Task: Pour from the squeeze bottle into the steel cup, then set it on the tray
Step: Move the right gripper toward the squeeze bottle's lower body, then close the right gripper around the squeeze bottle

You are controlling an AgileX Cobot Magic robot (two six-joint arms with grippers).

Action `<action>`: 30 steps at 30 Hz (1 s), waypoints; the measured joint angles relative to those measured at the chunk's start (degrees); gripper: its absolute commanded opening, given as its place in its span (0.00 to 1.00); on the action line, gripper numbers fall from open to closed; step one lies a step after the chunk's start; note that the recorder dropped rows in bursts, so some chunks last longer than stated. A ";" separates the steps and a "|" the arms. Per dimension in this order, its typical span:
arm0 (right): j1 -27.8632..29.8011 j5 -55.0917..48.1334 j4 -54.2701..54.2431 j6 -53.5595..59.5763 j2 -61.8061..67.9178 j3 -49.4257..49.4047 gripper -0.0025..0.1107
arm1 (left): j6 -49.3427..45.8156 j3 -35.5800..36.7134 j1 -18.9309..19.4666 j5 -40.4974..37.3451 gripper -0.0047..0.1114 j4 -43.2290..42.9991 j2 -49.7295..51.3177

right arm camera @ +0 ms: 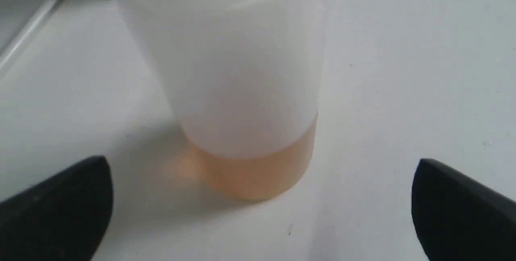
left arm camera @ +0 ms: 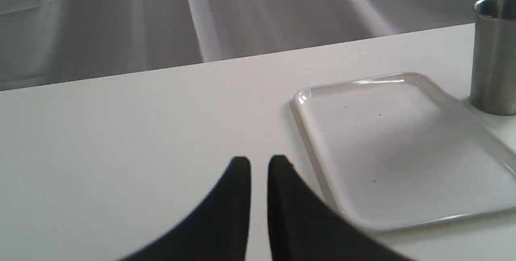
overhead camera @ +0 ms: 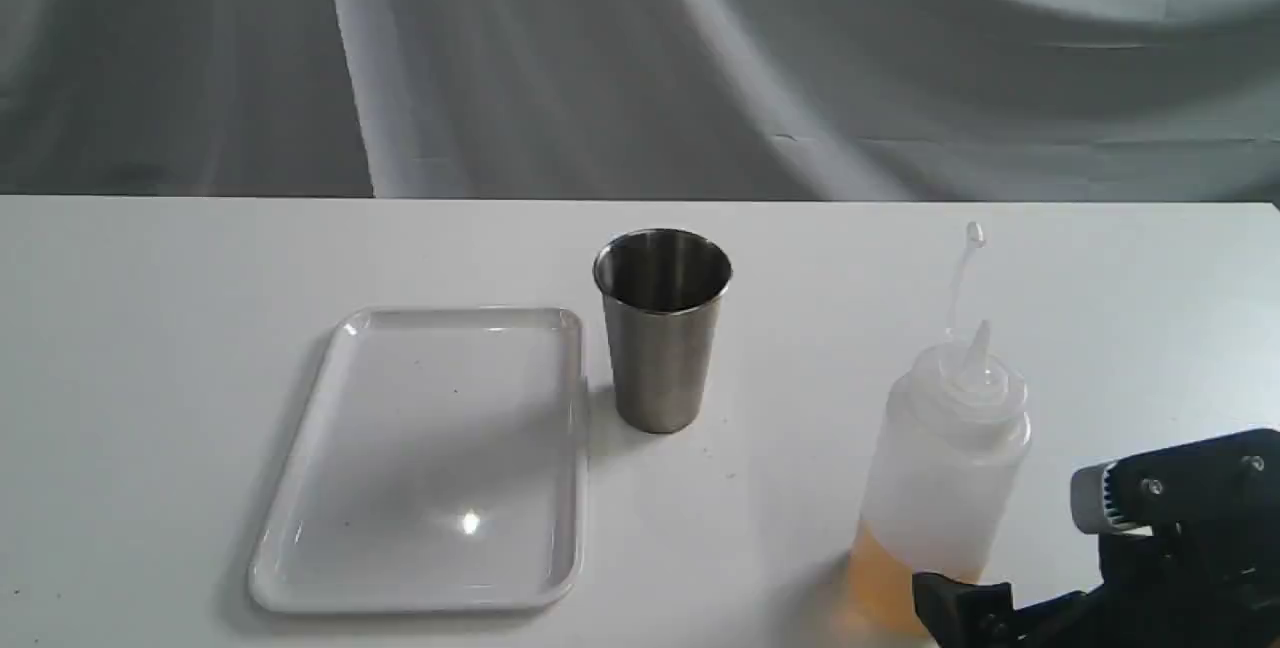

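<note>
The squeeze bottle [overhead camera: 940,488] stands upright on the near right part of the white table [overhead camera: 150,328]. Its body is whitish and half clear, and an amber liquid fills only the lowest part of it. On top there is a cone nozzle, and the thin strap with the small cap rises up from it.

The right gripper [right arm camera: 262,164] is at the near side of the bottle, low above the table. Its jaws are spread wide, one black tip at each side of the bottle's base, and they do not touch it. In the exterior view one tip shows just in front of the bottom of the bottle, with the black arm at the near right corner.

The steel cup [overhead camera: 660,348] stands upright about in the middle of the table, to the left of the bottle and farther back, well apart from it. How much is inside the cup I cannot tell.

The tray [overhead camera: 430,428] lies flat on the table to the left of the cup. The cup stands on the table just beside the tray's far right corner.

The left gripper [left arm camera: 260,160] is held high above the table, well away from the tray. Its jaws are narrow, with only a thin gap between them, and they hold nothing.

A grey cloth [overhead camera: 600,58] hangs behind the table.
</note>
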State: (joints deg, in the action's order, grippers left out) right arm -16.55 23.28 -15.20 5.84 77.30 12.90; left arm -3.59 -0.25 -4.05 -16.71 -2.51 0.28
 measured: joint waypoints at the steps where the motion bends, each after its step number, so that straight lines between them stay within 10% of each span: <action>1: 0.00 0.83 0.00 0.00 1.03 0.00 0.93 | 0.00 0.00 0.00 0.00 0.11 0.00 0.00; 30: 0.00 6.86 -0.58 0.00 18.96 10.48 0.92 | 0.00 0.00 0.00 0.00 0.11 0.00 0.00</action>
State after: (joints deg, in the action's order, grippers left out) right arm -16.55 30.14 -15.79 5.84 96.27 23.39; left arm -3.59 -0.25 -4.05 -16.71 -2.51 0.28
